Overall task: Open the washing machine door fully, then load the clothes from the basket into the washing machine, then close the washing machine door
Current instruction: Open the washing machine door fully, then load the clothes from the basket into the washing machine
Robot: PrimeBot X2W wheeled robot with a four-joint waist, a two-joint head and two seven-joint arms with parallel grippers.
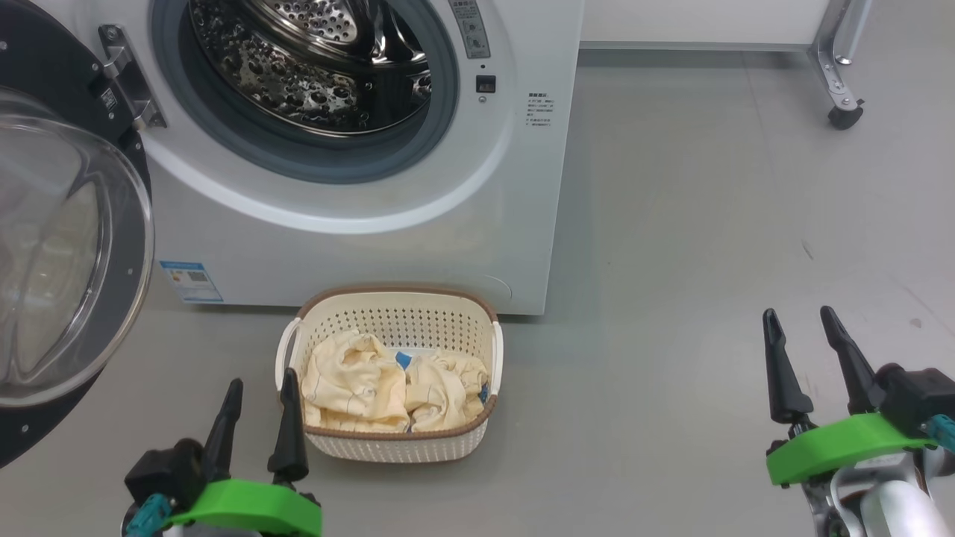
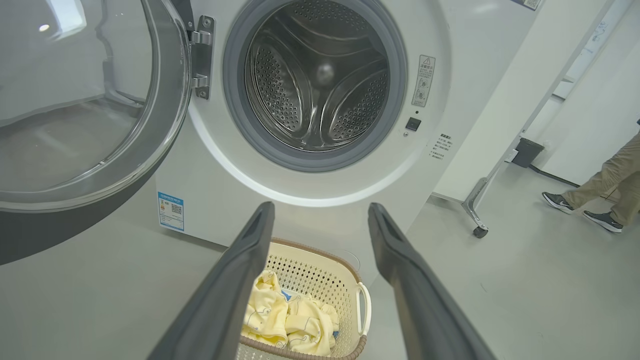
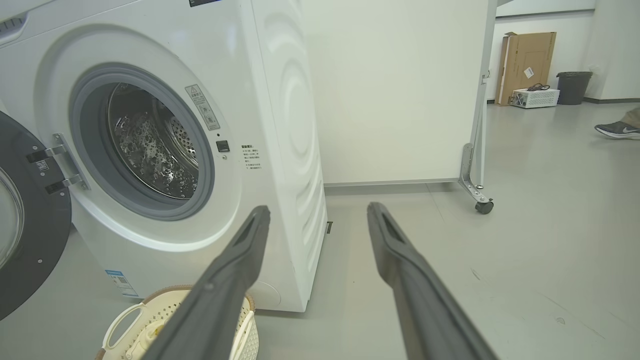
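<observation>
Standing wide open, the washing machine door (image 1: 67, 246) hangs from its hinge (image 1: 130, 78) on the robot's left: glossy black rim, bulging clear glass bowl full of reflections. The washing machine (image 1: 358, 239) is white and front-loading; a grey seal (image 1: 298, 160) rings the perforated steel drum (image 1: 313, 67), bare metal showing. A blue label sticker (image 1: 190, 281) sits low on the front panel. The basket (image 1: 403, 321) stands on the grey floor (image 1: 709, 224) just before the machine's foot, below the opening: cream, perforated, brown rim, white side handles. In it lie the clothes (image 1: 358, 388), crumpled pale yellow with thin dark lines, and a blue cloth piece (image 1: 403, 360) between the folds. The left gripper (image 1: 261, 380) is low at the basket's left corner, fingers apart, holding nothing; one finger overlaps the rim in the head view, contact not determinable. The right gripper (image 1: 797, 313) is well off to the right above the floor, fingers likewise spread and empty. The door juts out beside and above the left gripper. Right of the machine is a white partition (image 3: 395, 90) on a metal leg with a caster (image 1: 845, 115); beyond it are a cardboard box (image 3: 525, 60) and a dark bin (image 3: 573, 86). A person's shoes (image 2: 557, 201) and tan trouser legs show at the right edge of the left wrist view. The door is cut by the head view's left edge, the drum top by its upper edge. Number of garments unclear; label print too small to read.
</observation>
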